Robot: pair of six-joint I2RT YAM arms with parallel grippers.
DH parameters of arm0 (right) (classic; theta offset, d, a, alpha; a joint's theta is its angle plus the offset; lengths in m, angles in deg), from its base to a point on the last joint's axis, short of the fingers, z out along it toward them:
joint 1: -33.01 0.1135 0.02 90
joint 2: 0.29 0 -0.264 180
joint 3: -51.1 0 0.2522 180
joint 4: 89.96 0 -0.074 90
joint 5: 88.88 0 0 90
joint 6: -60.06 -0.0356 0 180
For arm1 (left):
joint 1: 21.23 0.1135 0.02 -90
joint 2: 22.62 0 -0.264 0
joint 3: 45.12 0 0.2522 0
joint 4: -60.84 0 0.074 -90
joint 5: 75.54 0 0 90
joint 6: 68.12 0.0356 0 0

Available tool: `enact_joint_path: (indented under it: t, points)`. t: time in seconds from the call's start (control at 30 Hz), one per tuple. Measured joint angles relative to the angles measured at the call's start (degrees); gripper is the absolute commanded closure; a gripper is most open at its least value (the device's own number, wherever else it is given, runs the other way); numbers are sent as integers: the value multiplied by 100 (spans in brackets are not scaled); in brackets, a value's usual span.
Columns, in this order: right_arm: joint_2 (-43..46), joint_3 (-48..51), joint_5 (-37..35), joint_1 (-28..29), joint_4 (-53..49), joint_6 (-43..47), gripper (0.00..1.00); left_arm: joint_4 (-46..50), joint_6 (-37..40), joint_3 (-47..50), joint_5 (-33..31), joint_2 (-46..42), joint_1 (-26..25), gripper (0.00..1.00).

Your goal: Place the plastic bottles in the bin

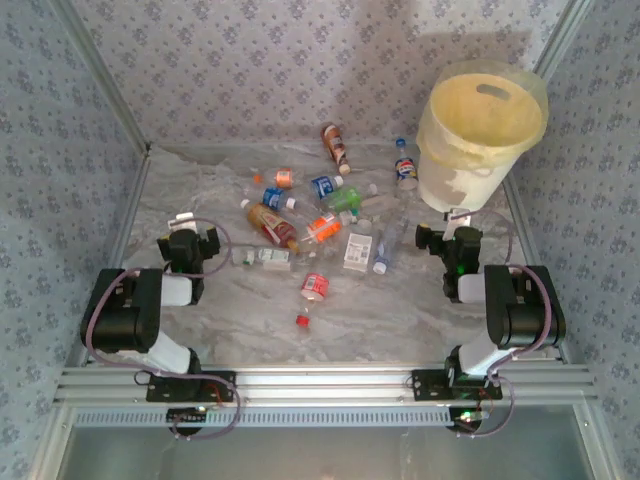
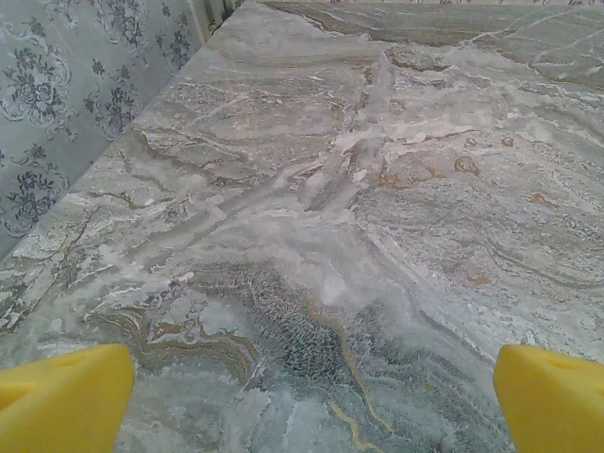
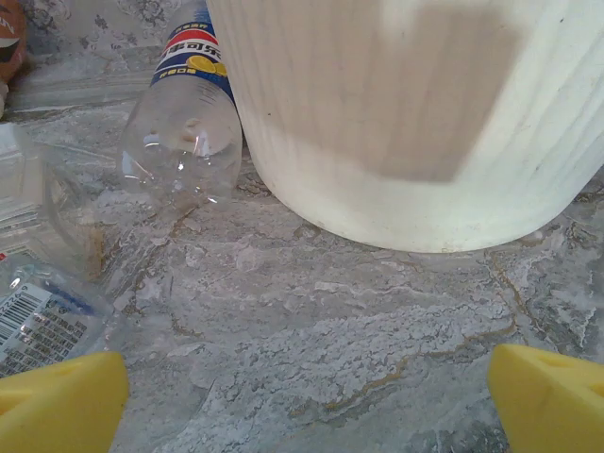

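Facing the right gripper's (image 3: 309,387) wide jaws stands the bin (image 3: 406,123).

The marble-patterned table (image 1: 400,310) carries the pale yellow bin (image 1: 462,180) at 2 o'clock. Scattered plastic bottles (image 1: 275,226) lie from centre toward 12 o'clock. One blue-labelled bottle (image 1: 405,170) lies just beside the bin.

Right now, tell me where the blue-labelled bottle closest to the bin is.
In the top view the blue-labelled bottle lies at the far right, just left of the bin; the right wrist view shows it beside the bin's base.
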Motion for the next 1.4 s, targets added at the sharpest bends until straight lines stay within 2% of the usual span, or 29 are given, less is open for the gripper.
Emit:
enact_joint_path:
  t: [1.07, 1.2, 1.4]
  points:
    - [15, 0, 0, 0, -4, 4, 0, 7, 0, 0, 63, -7, 0, 2]
    - [444, 11, -59, 33, -308, 90, 0, 175, 20, -7, 125, -234, 0, 2]
    - [1416, -199, -210, 291, -1174, 238, 0, 855, 4, -203, 66, -1040, -11, 2]
